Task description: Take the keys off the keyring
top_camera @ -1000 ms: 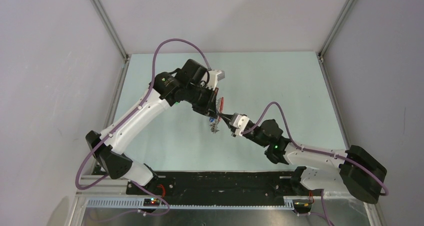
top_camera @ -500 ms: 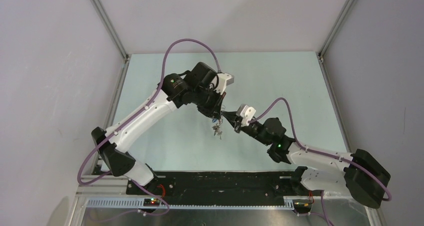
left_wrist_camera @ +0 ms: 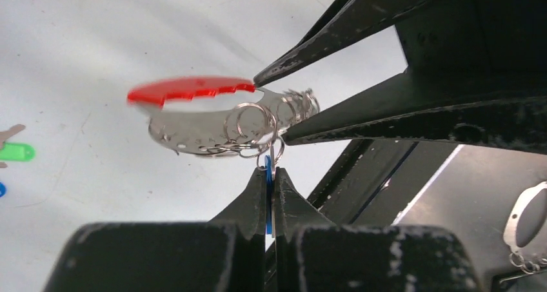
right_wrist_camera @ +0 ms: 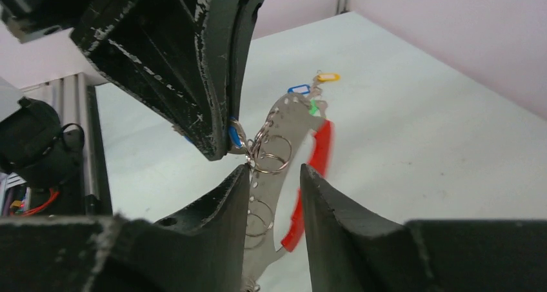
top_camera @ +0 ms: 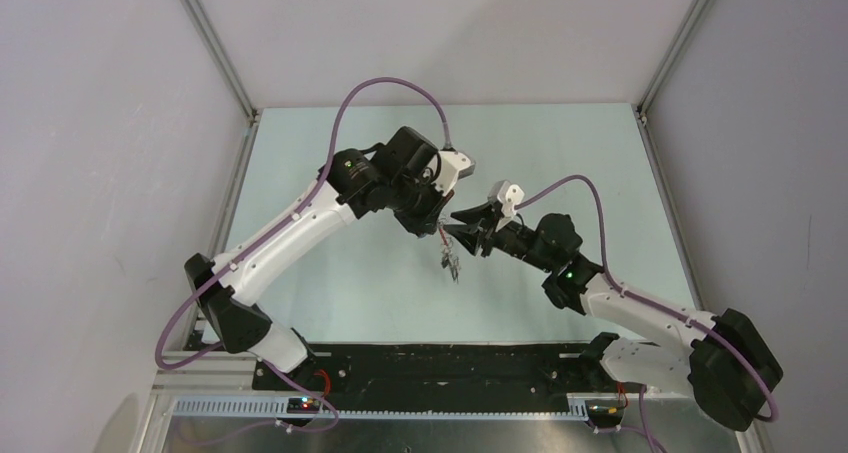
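Note:
The keyring is a curved silvery plate with a red strap and several small rings, held in the air. My left gripper is shut on a blue-tagged key that hangs from one ring. My right gripper is partly open just short of the keyring, holding nothing. In the top view both grippers meet at the keyring, with the keys dangling below.
A second cluster with green, yellow and blue tags lies on the pale table beyond the keyring. Metal frame posts and grey walls close in the table at the back and sides.
Both arms have shifted slightly right with the keyring. The right gripper has turned to face the left one, and the dangling keys have moved right.

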You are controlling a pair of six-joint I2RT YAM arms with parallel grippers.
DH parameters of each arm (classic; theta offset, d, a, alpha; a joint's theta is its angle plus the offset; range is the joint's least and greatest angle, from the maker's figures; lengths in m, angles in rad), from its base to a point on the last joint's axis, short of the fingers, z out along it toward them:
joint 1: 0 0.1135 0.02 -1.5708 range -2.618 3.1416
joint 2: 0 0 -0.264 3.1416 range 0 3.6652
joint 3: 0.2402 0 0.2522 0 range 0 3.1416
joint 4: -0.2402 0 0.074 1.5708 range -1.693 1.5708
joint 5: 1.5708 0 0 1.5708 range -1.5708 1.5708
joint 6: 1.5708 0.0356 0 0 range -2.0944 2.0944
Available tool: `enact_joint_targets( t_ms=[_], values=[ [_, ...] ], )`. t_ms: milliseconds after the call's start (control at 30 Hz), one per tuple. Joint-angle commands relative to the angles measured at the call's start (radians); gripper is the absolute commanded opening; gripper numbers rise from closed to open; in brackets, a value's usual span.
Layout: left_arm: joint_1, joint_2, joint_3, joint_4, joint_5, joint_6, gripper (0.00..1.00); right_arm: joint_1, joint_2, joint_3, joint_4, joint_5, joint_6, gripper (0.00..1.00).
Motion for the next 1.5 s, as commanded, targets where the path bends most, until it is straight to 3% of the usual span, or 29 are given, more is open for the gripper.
enact_joint_targets(
  t_ms=[0, 300, 700, 1133, 1467],
  values=[
    [0.020, -0.036, 0.035, 0.002, -0.022, 0.083, 0.00, -0.020, -0.042, 0.043, -0.006, -0.124, -0.003, 0.41],
    [0.030, -0.066, 0.014, 0.002, 0.023, 0.169, 0.00, -0.092, -0.116, -0.001, -0.023, -0.270, -0.051, 0.37],
    [0.009, -0.104, -0.038, 0.008, 0.058, 0.238, 0.00, -0.103, -0.172, -0.033, 0.023, -0.185, -0.085, 0.32],
    [-0.027, -0.124, -0.040, 0.012, 0.057, 0.275, 0.00, -0.096, -0.094, 0.013, 0.027, -0.351, -0.060, 0.26],
    [-0.033, -0.132, -0.038, 0.015, 0.070, 0.283, 0.00, -0.060, -0.041, 0.022, 0.071, -0.339, -0.052, 0.24]
  ],
)
